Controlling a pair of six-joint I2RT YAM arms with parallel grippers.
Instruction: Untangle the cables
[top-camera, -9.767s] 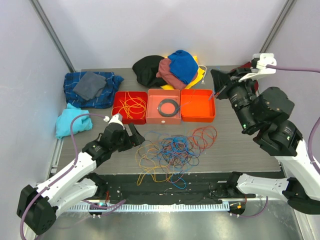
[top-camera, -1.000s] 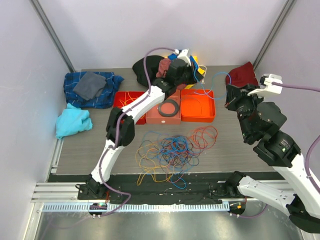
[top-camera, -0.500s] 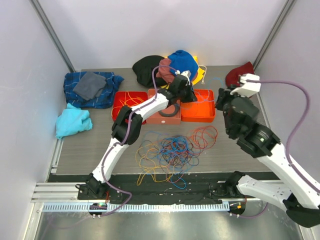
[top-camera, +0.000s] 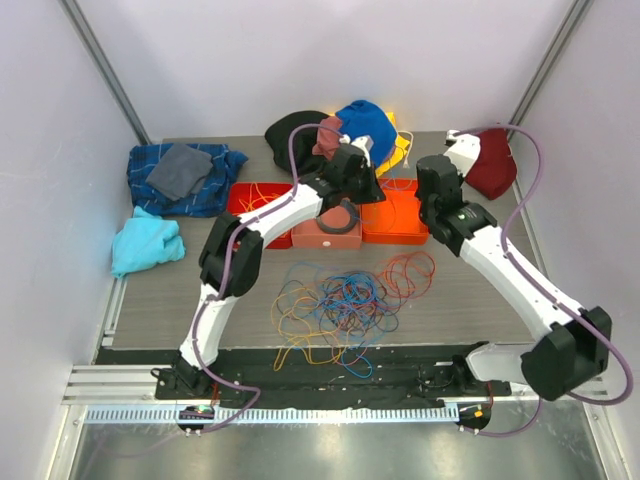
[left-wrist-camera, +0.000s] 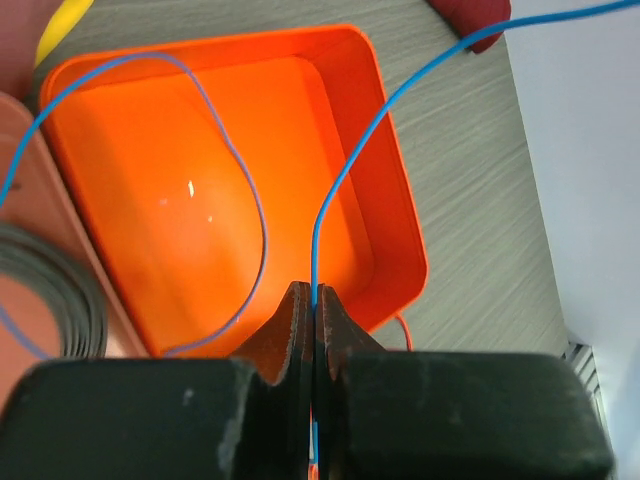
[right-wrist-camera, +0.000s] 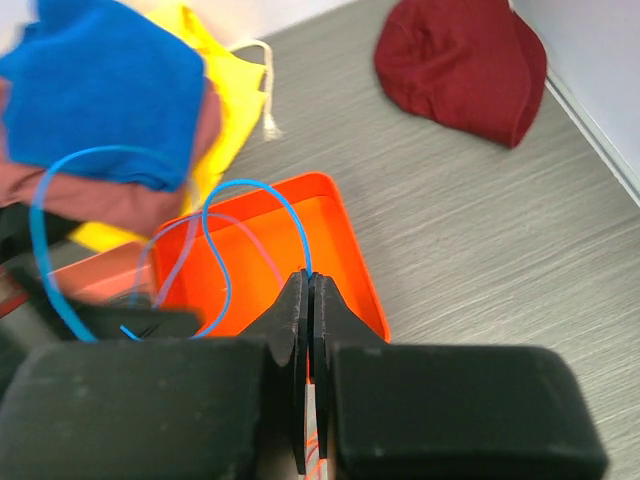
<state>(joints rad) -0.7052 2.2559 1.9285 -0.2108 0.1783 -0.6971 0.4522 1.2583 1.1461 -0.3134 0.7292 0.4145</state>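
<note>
The cables (top-camera: 340, 300) lie in a tangle of orange, blue and red loops on the table in front of the trays. One blue cable (left-wrist-camera: 340, 170) runs from my left gripper (left-wrist-camera: 313, 292), which is shut on it above the orange tray (left-wrist-camera: 395, 200), up and off to the right. My right gripper (right-wrist-camera: 308, 278) is shut on the same kind of blue cable (right-wrist-camera: 250, 187), which loops over the orange tray (right-wrist-camera: 350, 240). In the top view the left gripper (top-camera: 372, 190) and the right gripper (top-camera: 432, 205) hang on either side of that tray (top-camera: 395, 236).
A pink tray holding a black ring (top-camera: 337, 214) sits in the middle, and a red tray with orange cables (top-camera: 258, 210) to its left. Cloths lie at the back: a black, blue and yellow pile (top-camera: 340, 135), a maroon one (top-camera: 492, 160), and blue ones (top-camera: 185, 175) on the left.
The left arm reached in from the front left and the right arm came down to the orange tray. The right gripper came down towards it, and the blue cable now hangs slack into the tray.
</note>
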